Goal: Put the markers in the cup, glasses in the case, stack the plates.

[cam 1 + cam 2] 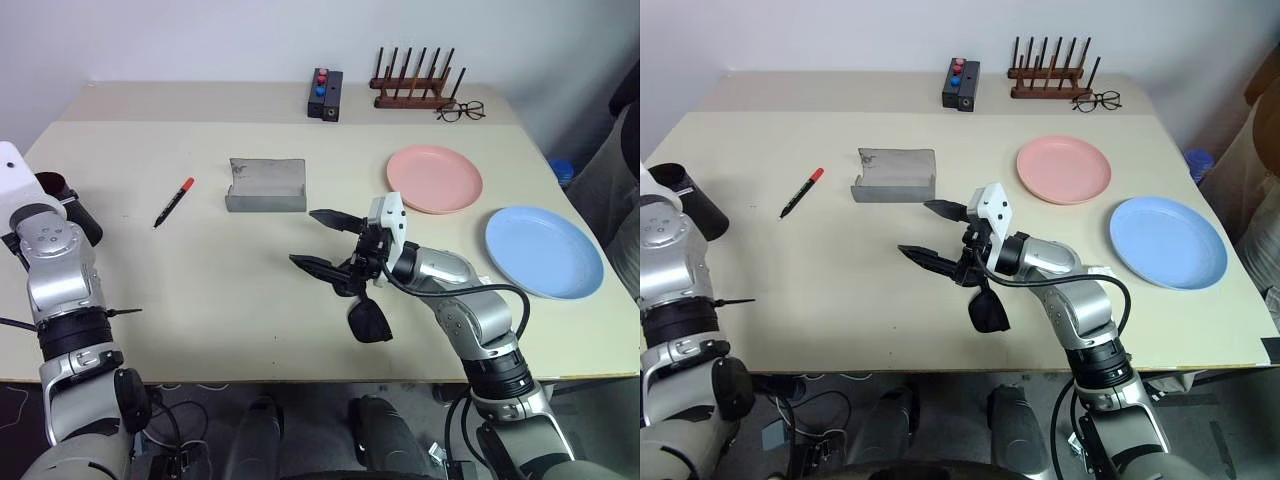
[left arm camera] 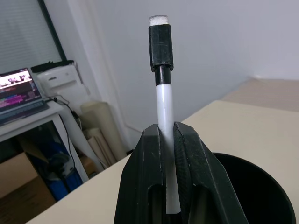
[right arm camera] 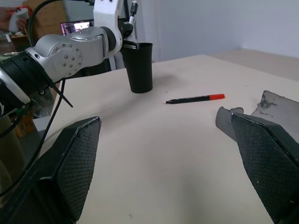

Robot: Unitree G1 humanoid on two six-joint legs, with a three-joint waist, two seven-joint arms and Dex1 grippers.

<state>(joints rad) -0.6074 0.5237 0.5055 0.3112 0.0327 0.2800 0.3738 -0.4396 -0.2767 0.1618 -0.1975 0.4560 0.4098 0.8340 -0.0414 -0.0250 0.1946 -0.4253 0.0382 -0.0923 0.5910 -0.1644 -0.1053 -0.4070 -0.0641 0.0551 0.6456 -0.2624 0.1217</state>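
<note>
No legible writing on red-capped marker (image 1: 174, 202), cup (image 3: 140, 67) or case (image 1: 266, 186).

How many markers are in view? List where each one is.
2. The red-capped marker lies on the table left of the case; the white marker is clamped in the left gripper above the cup.

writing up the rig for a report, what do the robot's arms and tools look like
Both arms are silver-grey metal segments with black joint bands. The right arm has a black cable looping along its forearm and a white block at the wrist. Each ends in a tool of two black fingers: both tools have textured pads.
</note>
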